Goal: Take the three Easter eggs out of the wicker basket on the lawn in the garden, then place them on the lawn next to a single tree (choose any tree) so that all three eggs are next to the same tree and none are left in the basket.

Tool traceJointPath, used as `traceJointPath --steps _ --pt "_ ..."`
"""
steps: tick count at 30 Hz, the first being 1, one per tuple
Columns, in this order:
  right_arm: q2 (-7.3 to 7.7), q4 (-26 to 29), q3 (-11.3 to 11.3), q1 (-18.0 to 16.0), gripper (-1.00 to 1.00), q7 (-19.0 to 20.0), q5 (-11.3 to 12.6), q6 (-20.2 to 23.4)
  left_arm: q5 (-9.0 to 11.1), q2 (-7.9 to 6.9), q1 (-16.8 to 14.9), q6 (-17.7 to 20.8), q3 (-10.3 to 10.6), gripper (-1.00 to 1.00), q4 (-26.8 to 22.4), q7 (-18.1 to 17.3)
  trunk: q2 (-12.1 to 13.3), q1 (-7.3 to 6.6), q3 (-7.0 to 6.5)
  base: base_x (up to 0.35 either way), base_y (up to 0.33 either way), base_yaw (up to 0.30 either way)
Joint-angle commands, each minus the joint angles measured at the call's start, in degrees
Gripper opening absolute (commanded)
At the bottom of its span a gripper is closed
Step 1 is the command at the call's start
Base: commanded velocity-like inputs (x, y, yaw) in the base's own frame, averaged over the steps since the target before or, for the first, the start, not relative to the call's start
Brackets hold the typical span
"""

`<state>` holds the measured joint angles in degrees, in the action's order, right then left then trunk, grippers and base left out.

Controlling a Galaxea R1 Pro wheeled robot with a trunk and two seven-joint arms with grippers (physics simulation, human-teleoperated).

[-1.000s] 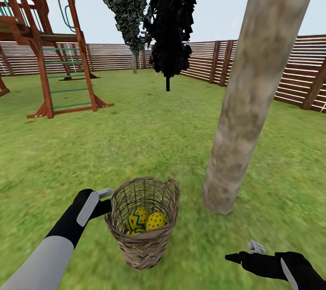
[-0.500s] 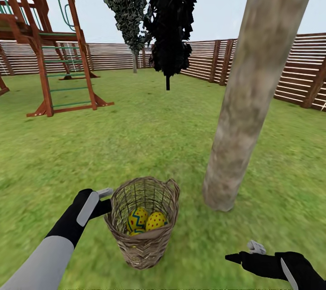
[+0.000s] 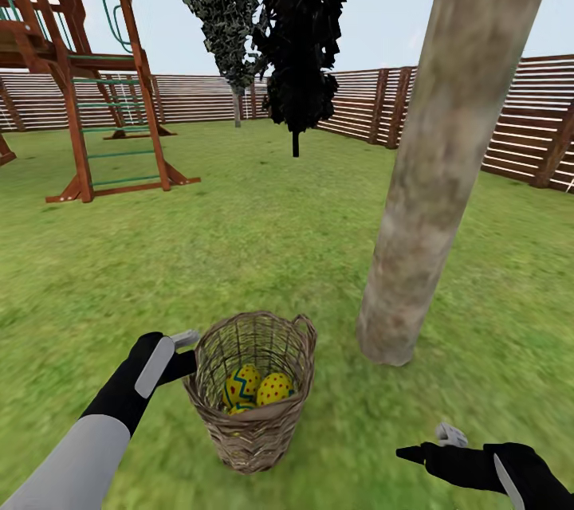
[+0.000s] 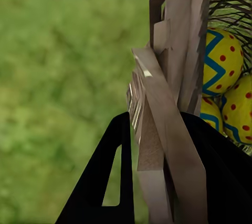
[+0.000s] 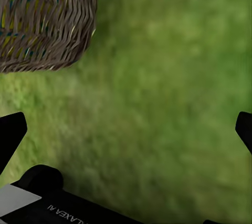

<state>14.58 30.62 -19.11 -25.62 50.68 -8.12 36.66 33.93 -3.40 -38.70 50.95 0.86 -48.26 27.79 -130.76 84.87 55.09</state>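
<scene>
The wicker basket (image 3: 253, 406) hangs low over the lawn (image 3: 239, 255), just left of the thick pale tree trunk (image 3: 434, 175). My left gripper (image 3: 191, 351) is shut on the basket's left rim. In the left wrist view its black fingers (image 4: 113, 182) clamp the woven rim (image 4: 173, 77) from both sides. Yellow Easter eggs with red dots and blue zigzags lie inside: three show from the head (image 3: 241, 385) (image 3: 275, 388), three from the left wrist (image 4: 223, 61) (image 4: 241, 111) (image 4: 210, 114). My right gripper (image 3: 426, 446) is open and empty, right of the basket (image 5: 44, 19), over grass.
A wooden play frame with a green ladder (image 3: 88, 80) stands at the back left. A thin-trunked black-foliage tree (image 3: 299, 40) and a second dark tree (image 3: 223, 8) stand further back. A slatted wooden fence (image 3: 518, 119) closes the garden. Open grass lies around the trunk's foot.
The whole view has shifted slightly: the trunk's foot and the background sit a little higher in the picture. The basket and both grippers keep their places in the view.
</scene>
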Motion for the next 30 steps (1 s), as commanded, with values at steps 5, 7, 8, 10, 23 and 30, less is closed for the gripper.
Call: traceJointPath --steps 5,7,8,10,23,30 --pt "-0.02 0.1 -0.4 0.0 1.00 0.5 -0.6 0.3 1.1 -0.03 0.0 -0.1 0.1 -1.00 -0.1 0.6 -2.0 1.09 0.95 0.000 0.000 0.000" --pt "0.00 0.1 -0.4 0.0 1.00 0.5 -0.6 0.3 1.1 -0.03 0.0 -0.1 0.1 -1.00 -0.1 0.6 -2.8 1.53 1.31 0.000 0.000 0.000" --pt "-0.03 0.1 -0.4 0.0 1.00 0.5 -0.6 0.3 1.1 -0.03 0.0 -0.1 0.1 -1.00 -0.1 0.6 -3.2 1.75 1.49 0.000 0.000 0.000" --pt "-0.04 0.1 -0.4 0.0 1.00 0.5 -0.6 0.3 1.1 -0.03 0.0 -0.1 0.1 -1.00 -0.1 0.6 -4.1 2.19 1.85 0.000 0.000 0.000" --pt "-0.06 0.1 -0.4 0.0 1.00 0.5 -0.6 0.3 1.1 -0.03 0.0 -0.1 0.2 -1.00 0.0 0.5 -9.3 5.04 4.19 0.000 0.000 0.000" --pt "-0.08 0.1 -0.4 0.0 1.00 0.5 -0.6 0.3 1.1 -0.03 0.0 -0.1 0.2 -1.00 0.0 0.5 -12.1 6.58 5.44 0.000 0.000 0.000"
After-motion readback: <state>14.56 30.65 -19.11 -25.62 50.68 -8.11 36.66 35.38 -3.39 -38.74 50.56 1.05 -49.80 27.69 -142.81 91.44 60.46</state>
